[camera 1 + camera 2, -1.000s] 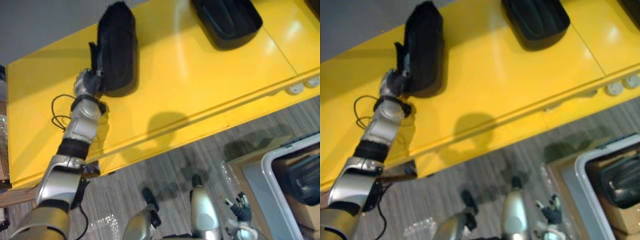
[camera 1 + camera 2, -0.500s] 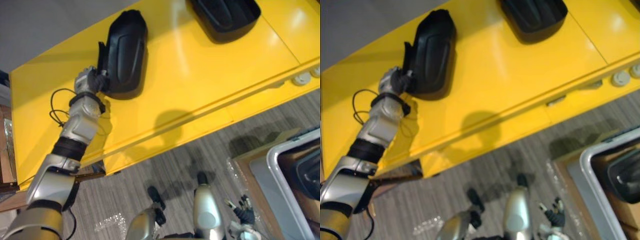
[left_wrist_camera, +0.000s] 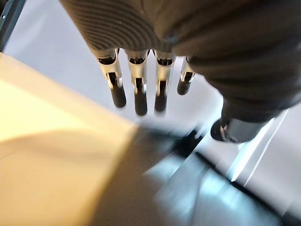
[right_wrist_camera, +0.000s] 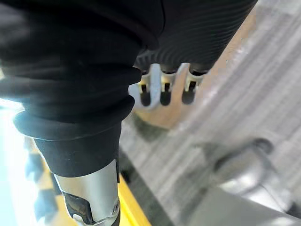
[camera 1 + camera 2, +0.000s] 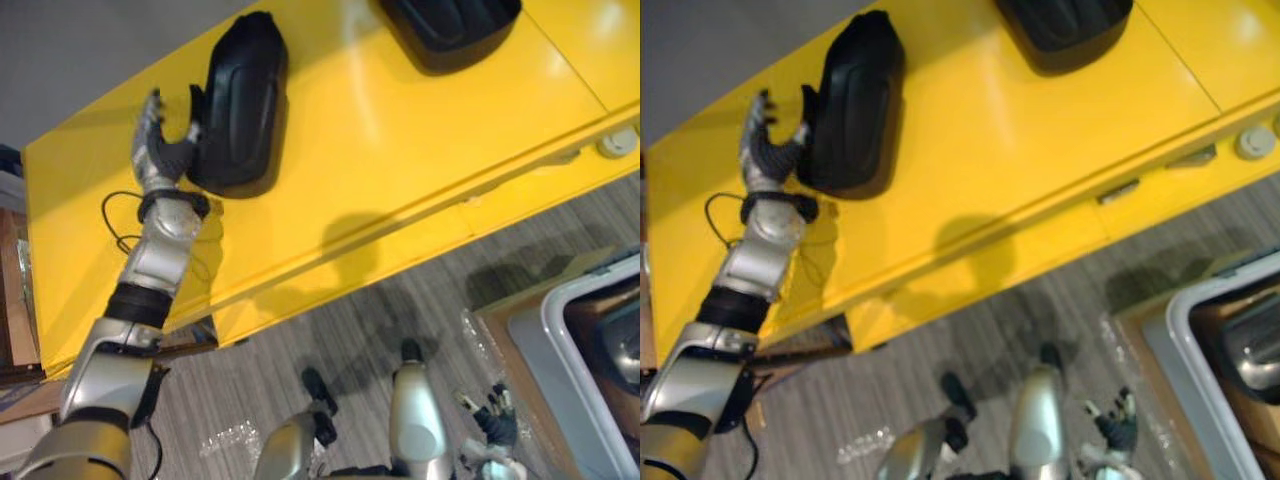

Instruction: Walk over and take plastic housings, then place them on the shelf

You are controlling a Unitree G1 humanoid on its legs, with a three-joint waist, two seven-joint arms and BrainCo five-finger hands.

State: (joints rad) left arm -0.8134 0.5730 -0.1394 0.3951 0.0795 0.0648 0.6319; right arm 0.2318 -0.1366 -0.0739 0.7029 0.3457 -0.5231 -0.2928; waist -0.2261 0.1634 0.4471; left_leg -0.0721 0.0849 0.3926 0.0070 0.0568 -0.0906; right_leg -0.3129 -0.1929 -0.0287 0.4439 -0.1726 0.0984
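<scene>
The left hand (image 5: 160, 150) is raised over the far left part of the smooth yellow shelf (image 5: 400, 130). It is open: in the left wrist view its fingers (image 3: 136, 89) are straight and side by side, the thumb (image 3: 230, 129) stands apart, and nothing is between them. Just to the right of this hand lies a long black plastic housing (image 5: 238, 105) with a rounded end, flat on the shelf top. The thumb side of the hand is close against the housing's edge; I cannot tell if it really touches. The housing is not held.

Further right of the left hand, at the far edge of the same shelf, lies a second black plastic housing (image 5: 450, 25), partly cut off, well apart from the first one.

The right hand (image 5: 495, 425) hangs low above the grey striped floor (image 5: 300, 340), far from the shelf. Its fingers (image 4: 162, 89) are relaxed and loosely straight, and it carries nothing. Just to the right of this hand stands a grey plastic bin with a pale rim (image 5: 560, 340) on a brown cardboard box (image 5: 495, 320). Something dark and shiny lies inside the bin; what it is, I cannot tell.
</scene>
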